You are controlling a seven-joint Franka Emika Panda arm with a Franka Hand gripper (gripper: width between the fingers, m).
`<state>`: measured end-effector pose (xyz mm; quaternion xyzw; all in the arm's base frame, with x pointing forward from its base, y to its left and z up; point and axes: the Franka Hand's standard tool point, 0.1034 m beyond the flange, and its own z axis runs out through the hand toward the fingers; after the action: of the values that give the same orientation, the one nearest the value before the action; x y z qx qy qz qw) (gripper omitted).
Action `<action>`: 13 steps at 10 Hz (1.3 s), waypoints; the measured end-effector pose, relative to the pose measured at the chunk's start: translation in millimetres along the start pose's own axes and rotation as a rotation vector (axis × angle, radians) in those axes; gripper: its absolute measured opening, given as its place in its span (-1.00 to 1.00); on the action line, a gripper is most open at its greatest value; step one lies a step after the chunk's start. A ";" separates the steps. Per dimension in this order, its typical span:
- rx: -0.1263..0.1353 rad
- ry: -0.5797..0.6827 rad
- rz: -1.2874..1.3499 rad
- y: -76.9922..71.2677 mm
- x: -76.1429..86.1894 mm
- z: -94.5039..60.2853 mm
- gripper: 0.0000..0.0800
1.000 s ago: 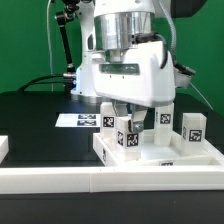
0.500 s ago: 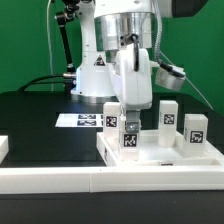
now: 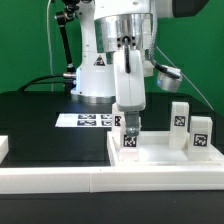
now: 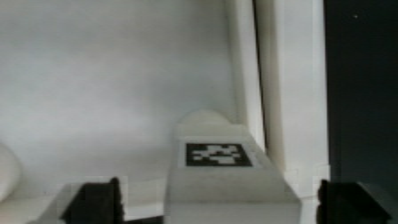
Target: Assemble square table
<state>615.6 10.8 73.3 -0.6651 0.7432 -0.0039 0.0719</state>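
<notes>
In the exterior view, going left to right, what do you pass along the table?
Marker board → gripper, over a tagged leg on the square table top → two more upright legs, then.

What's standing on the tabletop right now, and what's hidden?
On the tabletop, one tagged leg stands between the open jaws of the gripper, and two more legs stand toward the exterior view's right. Anything behind the gripper is covered.

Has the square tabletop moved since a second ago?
Yes. The tabletop has turned and shifted toward the exterior view's right, judged against the marker board.
</notes>
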 end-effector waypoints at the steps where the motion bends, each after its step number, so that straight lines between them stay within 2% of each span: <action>1: -0.001 0.000 0.000 0.2 0.1 0.3 0.53; 4: -0.016 0.003 -0.292 -3.0 -0.9 -0.5 0.62; 9: -0.016 0.000 -0.692 -3.3 -0.8 -0.6 0.62; 11: -0.039 0.036 -0.948 -3.3 -3.5 -0.7 0.62; 13: -0.044 0.037 -1.102 -3.8 -4.7 -1.1 0.62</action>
<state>619.7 14.9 75.2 -0.9570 0.2860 -0.0369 0.0321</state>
